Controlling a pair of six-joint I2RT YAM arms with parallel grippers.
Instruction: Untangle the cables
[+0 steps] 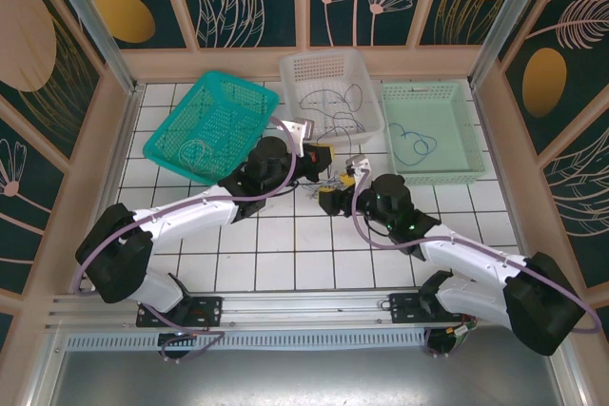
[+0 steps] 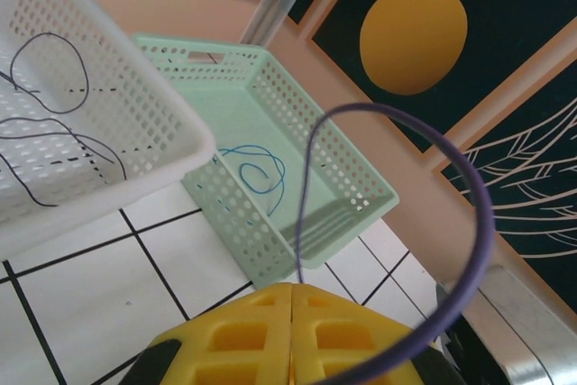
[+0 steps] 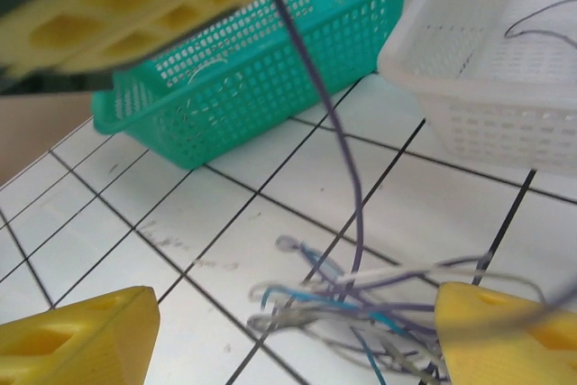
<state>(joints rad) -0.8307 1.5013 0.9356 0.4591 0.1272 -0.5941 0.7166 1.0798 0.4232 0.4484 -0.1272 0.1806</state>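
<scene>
While the left gripper (image 2: 293, 302) pinches one cable (image 3: 348, 178), the right gripper (image 3: 288, 331) gapes empty near three baskets (image 1: 324, 57).

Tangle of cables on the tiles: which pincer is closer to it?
Right. The right pincer stands open astride the tangle; the left pincer is shut higher up, pinching one strand that hangs down into it.

A: How is the light?
B: Bright, even, from overhead; soft shadows lie under the arms (image 1: 190, 214) on the white tiles (image 1: 285, 244).
A: Sharpness?
B: In the right wrist view the other gripper blurs (top left).
</scene>
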